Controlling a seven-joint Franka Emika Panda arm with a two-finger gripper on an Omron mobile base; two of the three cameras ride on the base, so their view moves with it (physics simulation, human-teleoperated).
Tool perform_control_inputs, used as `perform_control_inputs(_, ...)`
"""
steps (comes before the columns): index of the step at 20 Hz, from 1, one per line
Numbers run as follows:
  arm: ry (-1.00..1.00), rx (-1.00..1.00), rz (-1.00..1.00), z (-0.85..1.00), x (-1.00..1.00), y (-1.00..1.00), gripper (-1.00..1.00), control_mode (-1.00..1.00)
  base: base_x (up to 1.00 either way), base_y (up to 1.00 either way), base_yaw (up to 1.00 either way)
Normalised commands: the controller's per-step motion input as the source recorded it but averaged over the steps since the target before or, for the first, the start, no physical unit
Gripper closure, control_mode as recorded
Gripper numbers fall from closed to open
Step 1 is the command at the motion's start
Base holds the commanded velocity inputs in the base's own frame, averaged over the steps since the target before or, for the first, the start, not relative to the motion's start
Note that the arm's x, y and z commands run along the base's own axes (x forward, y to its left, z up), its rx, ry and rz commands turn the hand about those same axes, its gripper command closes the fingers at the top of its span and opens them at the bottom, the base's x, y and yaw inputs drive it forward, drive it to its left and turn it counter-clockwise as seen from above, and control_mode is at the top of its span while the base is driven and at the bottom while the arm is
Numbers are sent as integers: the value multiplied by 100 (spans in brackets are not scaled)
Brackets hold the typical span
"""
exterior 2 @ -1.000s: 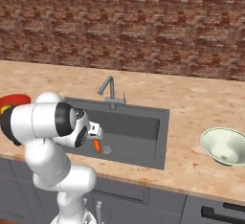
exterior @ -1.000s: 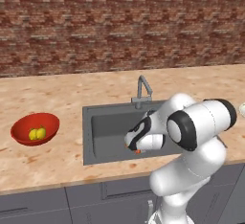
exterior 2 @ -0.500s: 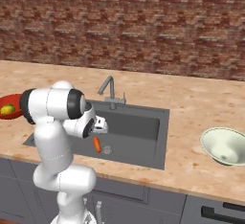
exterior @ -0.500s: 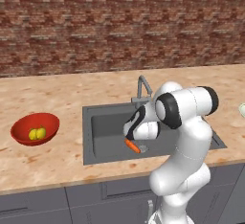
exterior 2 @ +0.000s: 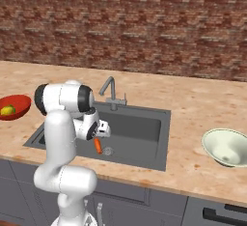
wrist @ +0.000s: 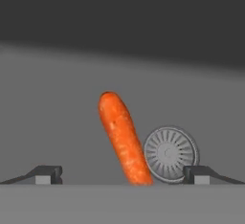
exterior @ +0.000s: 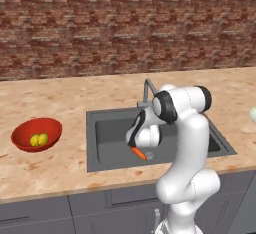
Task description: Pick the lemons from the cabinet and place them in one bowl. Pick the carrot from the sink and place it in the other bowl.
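Orange carrot (wrist: 122, 137): lies on sink (exterior: 112, 138) floor beside drain (wrist: 170, 152). Pincer (wrist: 122, 174) wide open, straddling it, not gripping. Likely light, stiff, smooth; grip mid-length across width.

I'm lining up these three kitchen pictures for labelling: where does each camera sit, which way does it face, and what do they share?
Left base view: behind the arm to its left, looking forward and down at the sink and red bowl; white arm rises lower right.
Right base view: behind to its right, same sink, pale bowl; arm lower left.
Hand view: on the hand, looking into the basin; open pincer tips at bottom.
All share the carrot beside the drain.
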Motion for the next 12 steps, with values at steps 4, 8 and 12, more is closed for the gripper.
perform_control_inputs(4, 0, 0, 0, -46, 7, 0, -100, -100, 0, 0, 0)
perform_control_inputs(8, 0, 0, 1, -49, 15, 0, -100, -100, 0, 0, 0)
perform_control_inputs(12, 0, 0, 2, -27, 27, 0, -100, -100, 0, 0, 0)
